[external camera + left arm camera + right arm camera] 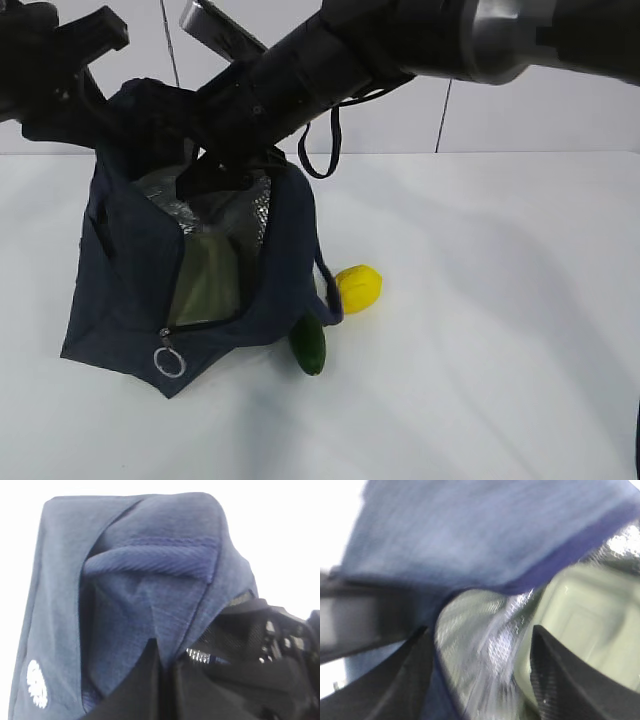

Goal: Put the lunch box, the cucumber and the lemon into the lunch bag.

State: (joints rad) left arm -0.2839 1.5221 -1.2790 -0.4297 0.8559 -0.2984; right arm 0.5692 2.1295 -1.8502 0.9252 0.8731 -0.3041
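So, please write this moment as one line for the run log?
lunch box: inside lunch bag | right gripper: open in bag mouth | left gripper: shut on bag fabric | cucumber, lemon: on table

The lunch bag (135, 285) stands on the left half of the bench (500, 330), its mouth open toward the camera. The lunch box (207, 280) sits inside it, against the lining. The cucumber (309, 347) lies on the bench at the bag's right front corner, partly hidden behind it, with the lemon (358, 288) just right of and behind it. The right claw (480, 675) reaches into the bag's mouth from above; the left claw (165, 670) meets the bag's upper back edge.
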